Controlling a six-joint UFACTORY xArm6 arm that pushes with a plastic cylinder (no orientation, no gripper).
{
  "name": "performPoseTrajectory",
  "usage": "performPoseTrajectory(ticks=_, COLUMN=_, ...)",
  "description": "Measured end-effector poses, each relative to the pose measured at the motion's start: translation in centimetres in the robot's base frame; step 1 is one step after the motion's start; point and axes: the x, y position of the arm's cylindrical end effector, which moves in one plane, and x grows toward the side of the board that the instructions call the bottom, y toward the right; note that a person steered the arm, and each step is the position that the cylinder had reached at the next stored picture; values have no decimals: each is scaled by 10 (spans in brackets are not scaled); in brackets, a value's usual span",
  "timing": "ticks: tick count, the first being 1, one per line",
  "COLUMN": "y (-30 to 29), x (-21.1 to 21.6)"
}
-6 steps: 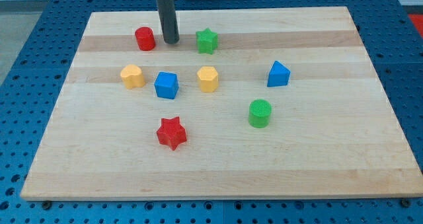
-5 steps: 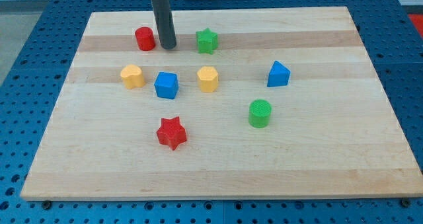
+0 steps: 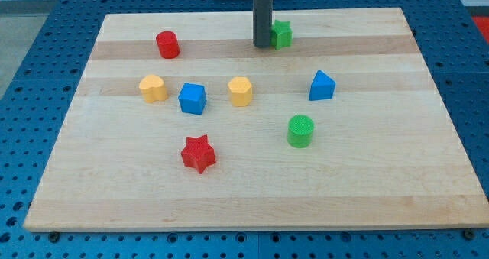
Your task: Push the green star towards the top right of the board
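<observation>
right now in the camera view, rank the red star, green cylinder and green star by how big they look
1. red star
2. green cylinder
3. green star, partly hidden behind my tip; it sits farthest up the board, so distance may account for its smaller look.

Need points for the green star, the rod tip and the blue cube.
green star (image 3: 283,33), camera view, on its top face.
my tip (image 3: 262,46), camera view, rod's very end, at the star's left side.
blue cube (image 3: 192,98), camera view, cube's middle.

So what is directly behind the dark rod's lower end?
The green star sits against my tip on the view's right side. The rod covers the star's left edge, so contact cannot be confirmed.
</observation>
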Motion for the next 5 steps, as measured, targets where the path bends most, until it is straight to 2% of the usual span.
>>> performPoseTrajectory(ticks=1, y=20, x=-11)
performPoseTrajectory(ticks=3, y=113, x=-37)
performPoseTrajectory(ticks=5, y=154, x=-57)
